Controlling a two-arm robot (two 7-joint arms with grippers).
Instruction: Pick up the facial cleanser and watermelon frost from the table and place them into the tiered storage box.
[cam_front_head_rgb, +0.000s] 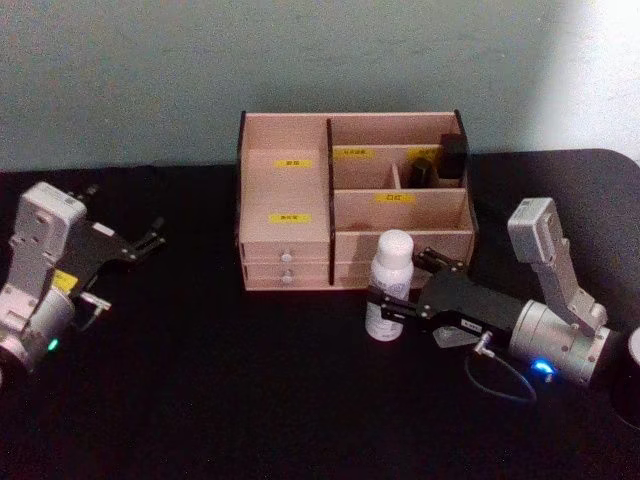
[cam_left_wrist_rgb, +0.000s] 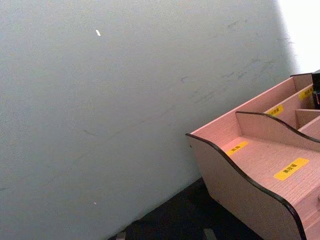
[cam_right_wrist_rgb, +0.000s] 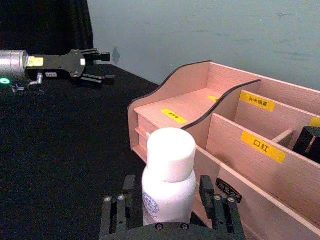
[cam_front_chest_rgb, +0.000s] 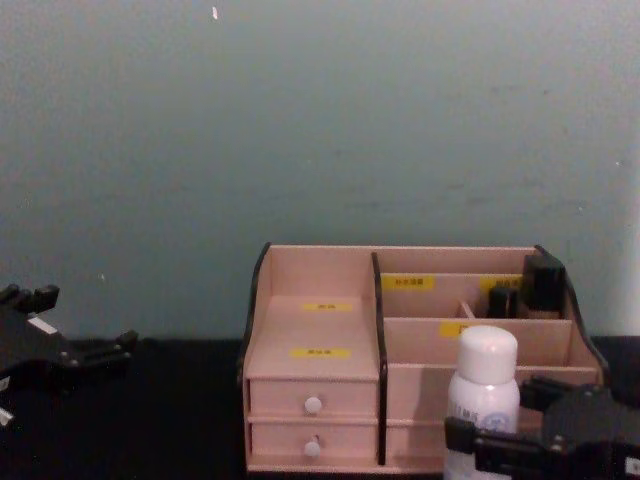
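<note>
Facial cleanser (cam_front_head_rgb: 392, 268) stands between the closing right hand's (cam_front_head_rgb: 405, 287) fingers, seemingly untouched; uneven closing could tip it against the tiered storage box (cam_front_head_rgb: 283, 135). Left hand (cam_front_head_rgb: 150, 242) idles, released.

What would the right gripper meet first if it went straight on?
The white bottle, standing between the right gripper's open fingers. Past it, probably the tiered storage box, though depth is unclear.

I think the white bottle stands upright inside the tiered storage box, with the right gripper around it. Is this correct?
No. The head view shows the white bottle standing upright on the black table in front of the tiered storage box, not inside it. The right gripper is around it.
</note>
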